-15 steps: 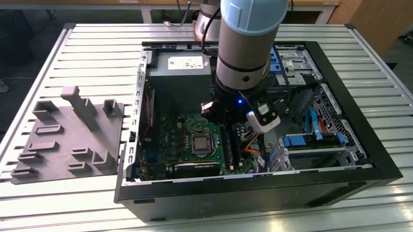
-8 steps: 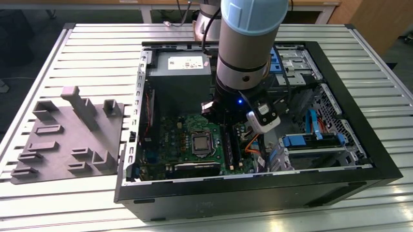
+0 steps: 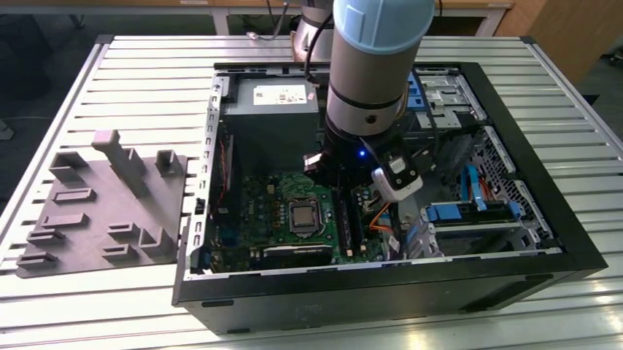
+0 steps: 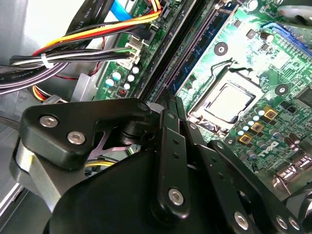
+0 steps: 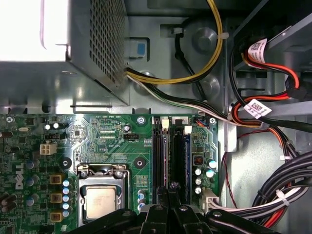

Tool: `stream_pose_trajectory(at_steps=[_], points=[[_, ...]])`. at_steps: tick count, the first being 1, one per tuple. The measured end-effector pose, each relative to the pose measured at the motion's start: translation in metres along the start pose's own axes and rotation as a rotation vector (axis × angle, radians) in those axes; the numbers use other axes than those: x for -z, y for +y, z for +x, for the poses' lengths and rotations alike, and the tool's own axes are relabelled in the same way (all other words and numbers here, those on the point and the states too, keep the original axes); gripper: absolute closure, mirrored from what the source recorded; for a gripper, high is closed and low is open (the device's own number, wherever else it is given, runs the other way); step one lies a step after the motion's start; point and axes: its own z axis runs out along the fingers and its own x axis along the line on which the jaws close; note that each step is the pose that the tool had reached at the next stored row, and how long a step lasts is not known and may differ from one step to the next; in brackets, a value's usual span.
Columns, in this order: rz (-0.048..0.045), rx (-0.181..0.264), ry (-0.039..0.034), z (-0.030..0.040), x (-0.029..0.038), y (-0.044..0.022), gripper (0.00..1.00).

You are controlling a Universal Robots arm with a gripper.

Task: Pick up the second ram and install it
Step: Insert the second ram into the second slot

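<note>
The gripper (image 5: 168, 195) hides part of the second ram (image 5: 177, 158) in its slot.

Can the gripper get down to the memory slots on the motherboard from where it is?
Probably yes: the gripper sits right over the memory slots, with the cables off beside the motherboard.

A black open computer case (image 3: 389, 292) lies on the ribbed metal worktop (image 3: 127, 65). The grey-and-blue robot arm (image 3: 375, 65) reaches down into it, its lower end just above the green motherboard with a square silver chip (image 3: 292, 219). A grey plastic tray with raised blocks (image 3: 102, 211) rests beside the case, on the exterior view's left.
</note>
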Motion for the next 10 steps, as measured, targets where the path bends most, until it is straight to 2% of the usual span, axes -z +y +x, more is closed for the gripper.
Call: stream_pose_trajectory(at_steps=[10], points=[[-0.0007, 0.0, 0.0002, 0.0001, -0.0028, -0.0001, 0.89]])
